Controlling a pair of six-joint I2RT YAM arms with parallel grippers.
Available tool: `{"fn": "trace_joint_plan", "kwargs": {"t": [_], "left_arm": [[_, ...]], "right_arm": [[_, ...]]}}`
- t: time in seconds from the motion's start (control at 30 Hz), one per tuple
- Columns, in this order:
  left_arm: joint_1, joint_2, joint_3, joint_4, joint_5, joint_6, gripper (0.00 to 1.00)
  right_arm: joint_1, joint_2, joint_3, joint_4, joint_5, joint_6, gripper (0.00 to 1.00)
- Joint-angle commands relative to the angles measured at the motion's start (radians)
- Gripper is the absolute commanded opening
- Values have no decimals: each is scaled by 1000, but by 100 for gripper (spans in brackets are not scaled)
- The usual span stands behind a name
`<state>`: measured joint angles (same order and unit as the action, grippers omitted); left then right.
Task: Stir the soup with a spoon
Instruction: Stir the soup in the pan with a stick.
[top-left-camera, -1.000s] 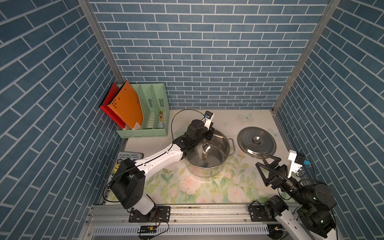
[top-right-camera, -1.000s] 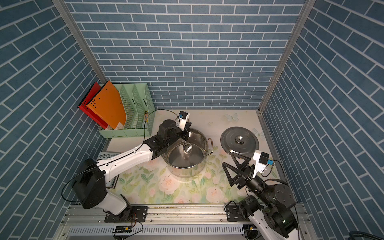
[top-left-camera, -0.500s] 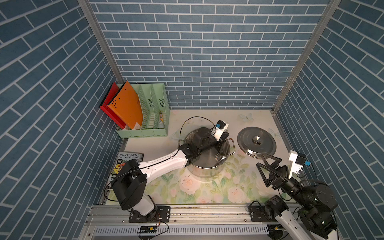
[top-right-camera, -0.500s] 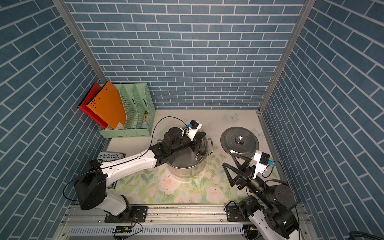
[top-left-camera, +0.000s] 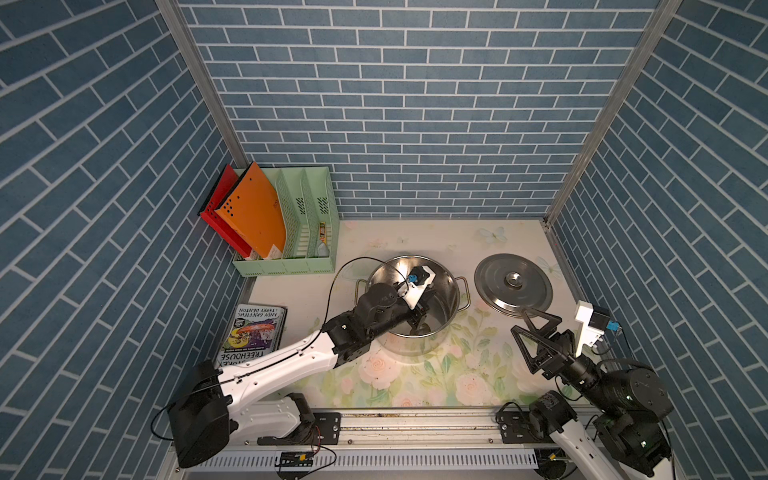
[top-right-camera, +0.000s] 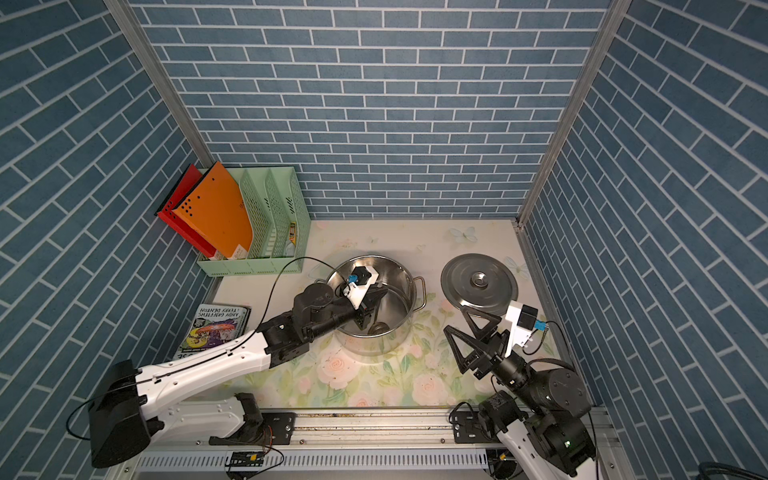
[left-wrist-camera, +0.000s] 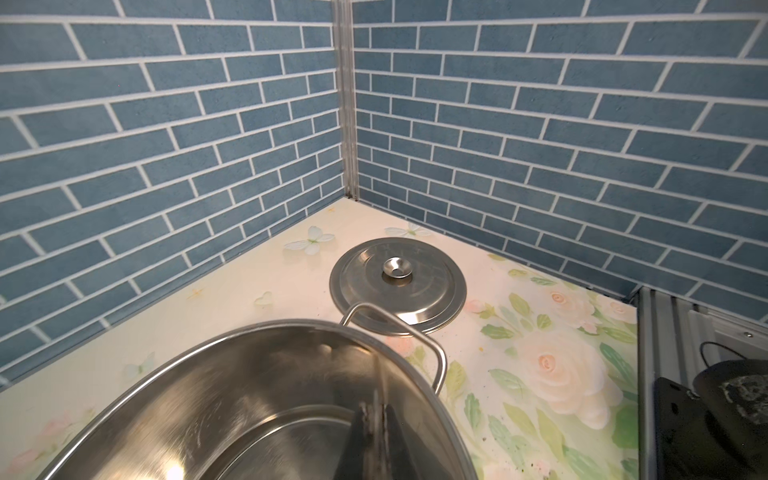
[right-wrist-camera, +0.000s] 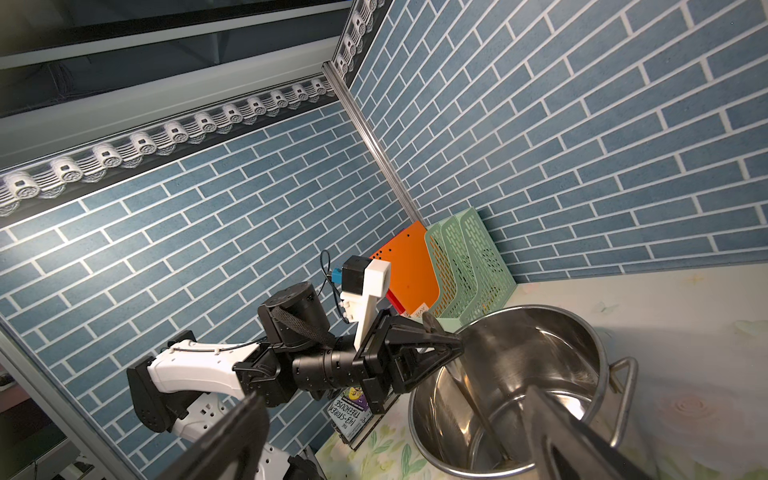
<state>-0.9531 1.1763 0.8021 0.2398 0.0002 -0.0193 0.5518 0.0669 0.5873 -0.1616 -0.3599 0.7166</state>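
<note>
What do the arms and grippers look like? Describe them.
The left arm and right arm have white shells and black joints. The left gripper and right gripper have black triangular open-frame fingers. Each wrist bears a white bracket with a blue plug; a thin black cable trails from the left arm.

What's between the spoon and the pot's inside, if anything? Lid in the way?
Nothing visible. The lid lies flat beside the pot, apart from it, so the pot is open. The left gripper is shut on the spoon by its handle, with the spoon's bowl down inside the pot.
</note>
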Motion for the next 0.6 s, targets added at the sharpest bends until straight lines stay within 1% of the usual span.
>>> {"fn": "trace_joint_plan", "kwargs": {"t": [0.0,0.1,0.2,0.27,0.37,0.57], "left_arm": [[15,-62,-41,-95,-167,-11,0],[49,-79,-58,-153,-270,-22,0],[102,-92,-72,-172,-311,-44,0],[143,-95,-77,-156,-313,-59,0],[181,-59,-51,-113,-297,-61,0],[210,122,85,-35,-229,-31,0]], "right_arm": [[3,-12,-19,57,-14,-4,100],[3,-8,-25,73,-20,2,100],[3,-6,-19,69,-23,3,100],[4,-9,-11,59,-20,0,100],[3,-13,-10,53,-16,0,100],[3,-14,0,49,-16,0,100]]}}
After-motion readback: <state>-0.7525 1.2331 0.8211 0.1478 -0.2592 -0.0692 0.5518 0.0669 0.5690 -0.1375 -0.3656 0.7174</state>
